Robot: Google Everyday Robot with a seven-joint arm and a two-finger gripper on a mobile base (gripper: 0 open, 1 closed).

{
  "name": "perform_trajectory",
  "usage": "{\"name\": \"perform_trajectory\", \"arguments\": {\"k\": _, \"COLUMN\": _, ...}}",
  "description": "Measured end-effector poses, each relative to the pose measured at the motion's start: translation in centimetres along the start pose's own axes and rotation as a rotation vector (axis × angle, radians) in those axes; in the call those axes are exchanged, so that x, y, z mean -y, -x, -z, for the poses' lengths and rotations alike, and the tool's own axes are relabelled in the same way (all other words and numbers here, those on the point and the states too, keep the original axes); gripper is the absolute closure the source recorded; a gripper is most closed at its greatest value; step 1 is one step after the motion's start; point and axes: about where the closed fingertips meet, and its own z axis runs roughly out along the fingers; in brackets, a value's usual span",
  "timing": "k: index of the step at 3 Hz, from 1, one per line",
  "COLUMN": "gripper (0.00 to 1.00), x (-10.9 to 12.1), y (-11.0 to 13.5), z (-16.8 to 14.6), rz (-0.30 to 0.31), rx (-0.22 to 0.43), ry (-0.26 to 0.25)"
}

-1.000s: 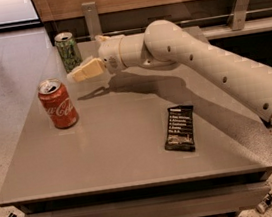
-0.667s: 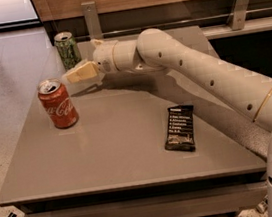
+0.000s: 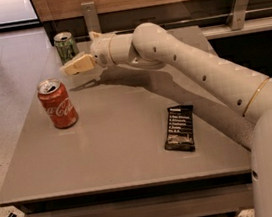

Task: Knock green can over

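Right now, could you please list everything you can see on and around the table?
green can: one, pale green, upright at the table's far left corner
red can: one, red, upright near the left edge
snack bar: one, black, lying flat right of centre
table: one, grey-brown, under all three
brackets: two, metal, on the wooden wall behind
arm: one, cream, reaching in from the right
claw: one, cream, over the table just in front of the green can
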Motion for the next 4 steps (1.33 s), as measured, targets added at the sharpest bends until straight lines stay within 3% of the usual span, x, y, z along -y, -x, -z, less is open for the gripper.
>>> {"name": "perform_trajectory", "arguments": {"k": 2, "gripper": 0.0, "x": 1.3, "y": 1.2, "z": -2.8, "rz": 0.036, "rx": 0.033, "ry": 0.018}}
{"name": "perform_trajectory", "arguments": {"k": 4, "gripper": 0.46, "x": 0.5, "y": 1.1, "z": -4.6, "rz": 0.022, "rx": 0.053, "ry": 0.039}}
